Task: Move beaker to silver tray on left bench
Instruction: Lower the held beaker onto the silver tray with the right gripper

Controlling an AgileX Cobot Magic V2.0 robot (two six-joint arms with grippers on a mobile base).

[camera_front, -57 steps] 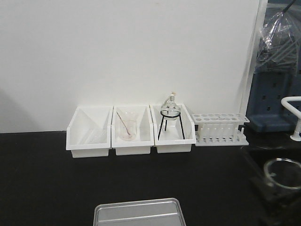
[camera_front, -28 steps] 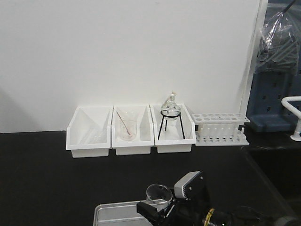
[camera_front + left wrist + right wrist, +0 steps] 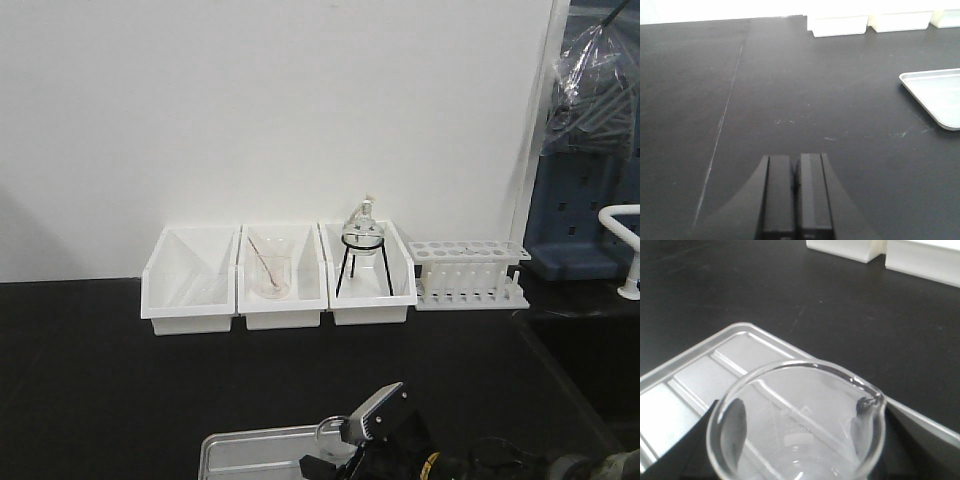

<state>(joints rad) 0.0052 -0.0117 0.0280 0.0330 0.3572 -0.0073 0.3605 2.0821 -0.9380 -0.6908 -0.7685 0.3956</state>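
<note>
Right gripper [image 3: 797, 440] is pinching the beaker [image 3: 800, 405], dark fingers [image 3: 735, 425] showing through the glass on either side. The beaker is clear, round and thin-walled, with a rolled rim and a small pouring lip. It sits upright over the silver tray [image 3: 700, 375], though I cannot tell whether its base touches the metal.

The tray is shiny, shallow and ribbed, with rounded corners, and lies flat on the matte black top of the left bench [image 3: 740, 285].

Left gripper [image 3: 796, 195] has its jaws pressed together, holding nothing, low over bare scuffed counter with the tray's corner off to its right.

Along the plain white wall [image 3: 300, 100] stand three white plastic bins [image 3: 190, 285]. The middle one holds a beaker with a rod [image 3: 268, 272], the right one a round flask on a black tripod [image 3: 362, 235]. A white test-tube rack [image 3: 468, 270] stands just beside them.
</note>
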